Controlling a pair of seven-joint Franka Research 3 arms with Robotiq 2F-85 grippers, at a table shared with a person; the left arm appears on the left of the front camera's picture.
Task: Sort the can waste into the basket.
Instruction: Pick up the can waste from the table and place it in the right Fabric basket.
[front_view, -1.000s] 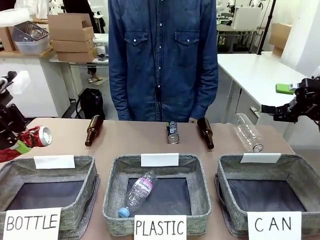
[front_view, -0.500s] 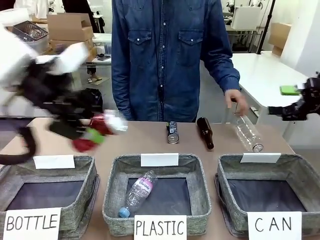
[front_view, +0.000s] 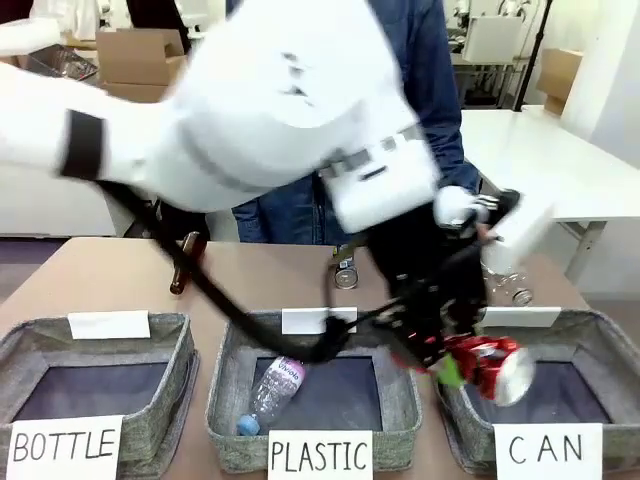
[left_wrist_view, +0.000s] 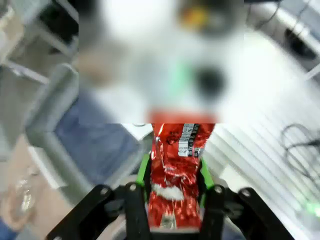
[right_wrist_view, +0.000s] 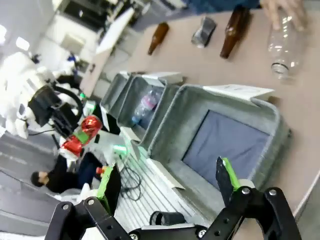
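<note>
Near basket (front_view: 596, 328), red can (front_view: 488, 362) (end camera-ward)

The robot's white left arm (front_view: 270, 110) spans the front view from the upper left down to the lower right, blurred, with its black wrist bent downward so the left pincer (front_view: 462, 366) hangs low, right of centre. Its green-padded fingers (left_wrist_view: 135, 210) are clamped from both sides on a crushed shiny red metal can (left_wrist_view: 175, 175). In the right wrist view the right pincer (right_wrist_view: 167, 177) rises from the bottom edge, its two fingers spread wide with nothing between them.
</note>
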